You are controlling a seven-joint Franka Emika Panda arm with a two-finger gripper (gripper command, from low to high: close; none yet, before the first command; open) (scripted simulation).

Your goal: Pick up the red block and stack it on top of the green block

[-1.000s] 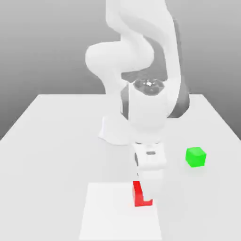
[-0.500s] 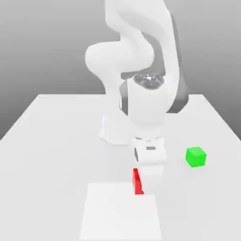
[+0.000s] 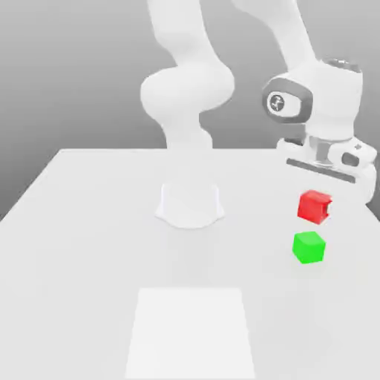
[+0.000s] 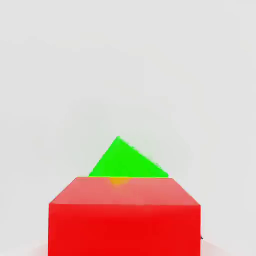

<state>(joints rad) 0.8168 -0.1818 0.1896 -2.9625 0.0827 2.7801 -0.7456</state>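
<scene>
while tool (image 3: 320,208) grips red block (image 3: 314,205), green block (image 3: 309,247) below.

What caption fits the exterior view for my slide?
Pincer shut on the red block, carrying it in the air just above the green block.

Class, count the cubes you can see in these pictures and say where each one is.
2. The red block hangs in the air under the robot's hand, at the exterior view's right. The green block sits on the white table, just below the red one.
</scene>
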